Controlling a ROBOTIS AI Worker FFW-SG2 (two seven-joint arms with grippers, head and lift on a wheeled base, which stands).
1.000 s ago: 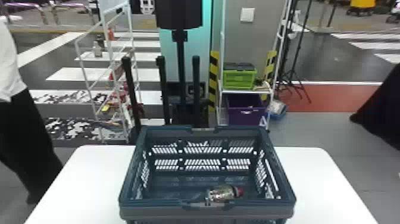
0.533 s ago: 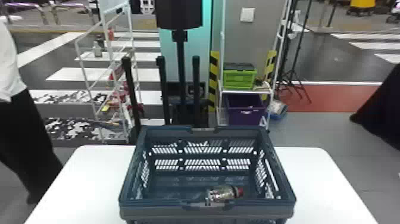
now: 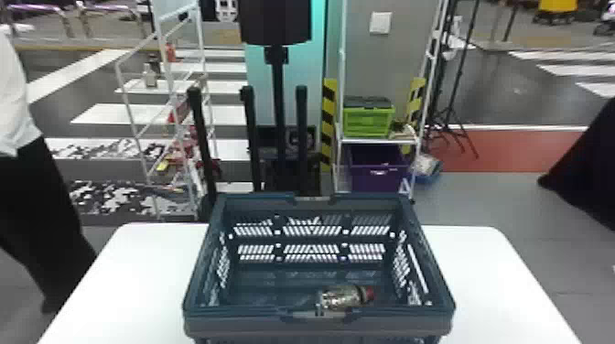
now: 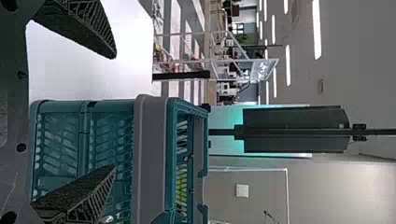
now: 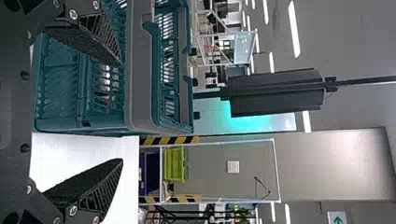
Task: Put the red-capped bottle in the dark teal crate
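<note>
From here, the red-capped bottle [image 3: 343,297] lies near and right inside the dark teal crate [image 3: 238,325], so placing looks finished, and the left gripper [image 4: 115,111] and right gripper [image 5: 122,112], both spread and empty, need only withdraw from the white table [image 3: 499,270], a lime box [image 3: 368,122] shelved far beyond.

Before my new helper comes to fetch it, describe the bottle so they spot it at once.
On the white table stands a dark teal crate. Inside, just behind its near wall and right of centre, the bottle lies on its side. Its red cap, pointing right, stands out against the teal plastic around it.
</note>
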